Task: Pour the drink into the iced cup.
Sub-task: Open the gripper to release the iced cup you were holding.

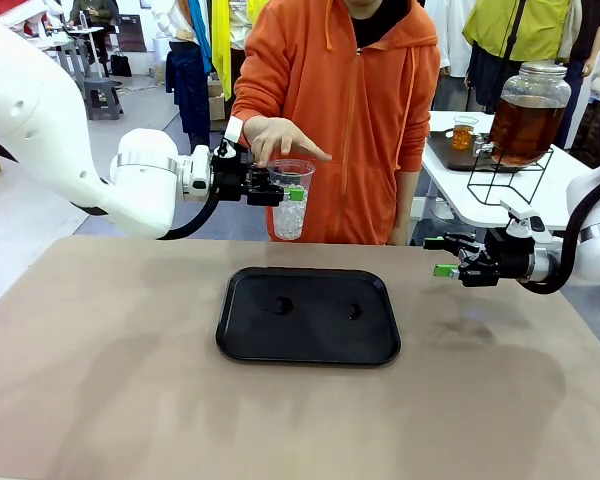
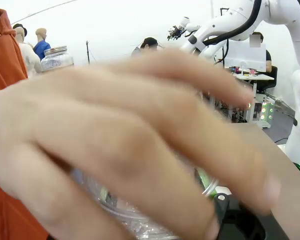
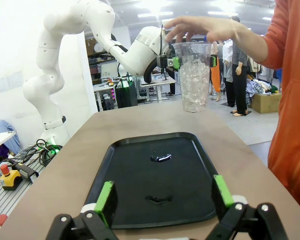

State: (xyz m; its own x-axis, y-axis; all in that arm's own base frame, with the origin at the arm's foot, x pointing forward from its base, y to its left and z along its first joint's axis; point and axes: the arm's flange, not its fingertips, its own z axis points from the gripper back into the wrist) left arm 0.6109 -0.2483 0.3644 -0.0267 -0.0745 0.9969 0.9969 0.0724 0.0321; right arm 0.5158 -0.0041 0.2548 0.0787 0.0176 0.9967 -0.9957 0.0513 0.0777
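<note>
The iced cup (image 1: 290, 200), clear plastic and packed with ice, hangs in the air beyond the table's far edge. My left gripper (image 1: 291, 191) is shut on it just under the rim. A person's hand (image 1: 280, 138) hovers right over the cup's mouth. That hand (image 2: 140, 140) blocks most of the left wrist view, with the cup's rim (image 2: 140, 222) showing below it. The right wrist view shows the cup (image 3: 194, 75) from across the table. The drink (image 1: 520, 130) sits in a lidded glass jar on a side table at the back right. My right gripper (image 1: 438, 256) (image 3: 164, 197) is open and holds nothing, low over the table's right side.
A black tray (image 1: 310, 340) (image 3: 135, 175) lies in the middle of the table with two small wet spots on it. A small glass (image 1: 464, 135) of amber liquid stands beside the jar. The person in an orange hoodie (image 1: 350, 110) stands at the far side.
</note>
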